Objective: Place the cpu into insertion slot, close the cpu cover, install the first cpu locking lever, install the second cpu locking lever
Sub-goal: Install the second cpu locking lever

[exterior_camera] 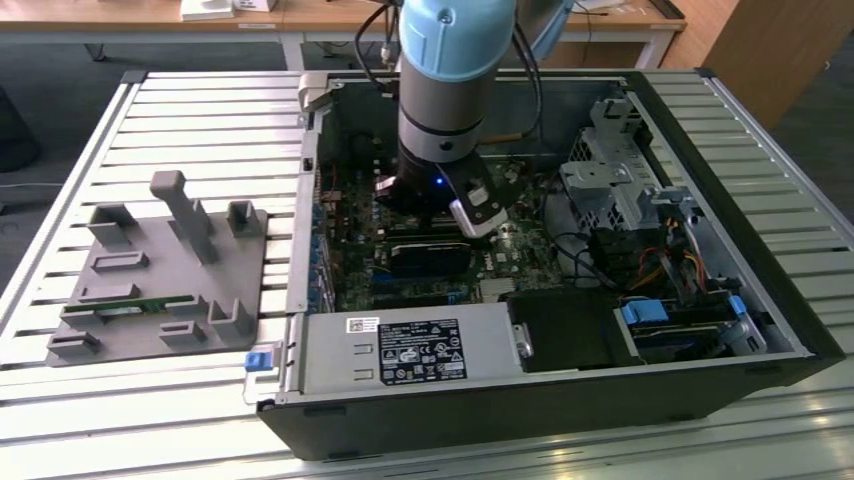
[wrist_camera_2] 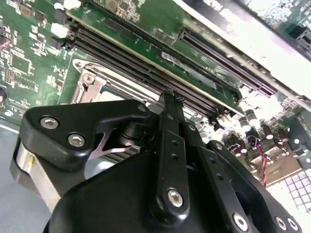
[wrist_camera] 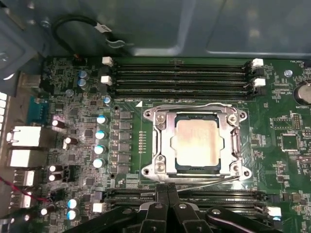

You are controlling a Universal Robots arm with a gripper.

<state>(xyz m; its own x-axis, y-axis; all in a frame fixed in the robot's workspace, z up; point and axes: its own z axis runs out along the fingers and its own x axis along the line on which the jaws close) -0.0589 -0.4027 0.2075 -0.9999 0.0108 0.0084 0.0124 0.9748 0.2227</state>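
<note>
In the first wrist view the cpu (wrist_camera: pixel 198 143) lies flat in the insertion slot (wrist_camera: pixel 231 167), its dull silver top showing through the window of the cpu cover (wrist_camera: pixel 163 145), which lies down over it. A thin wire lever (wrist_camera: pixel 194 106) runs along the cover's far side and another (wrist_camera: pixel 214 181) along the side nearest my fingers. My gripper (wrist_camera: pixel 168 188) hovers just off that near side, above the memory slots, fingers together with nothing between them. The second wrist view shows the gripper (wrist_camera_2: pixel 171 99) over long black slots, and a corner of the metal frame (wrist_camera_2: pixel 92 82) shows beside it.
In the exterior view my arm (exterior_camera: pixel 447 100) reaches down into the open computer case (exterior_camera: pixel 787 340). A power supply (exterior_camera: pixel 414 350) and drive cage (exterior_camera: pixel 614 180) flank the board. A grey fixture plate (exterior_camera: pixel 160 270) holding a green memory stick (exterior_camera: pixel 134 305) sits at the exterior view's left.
</note>
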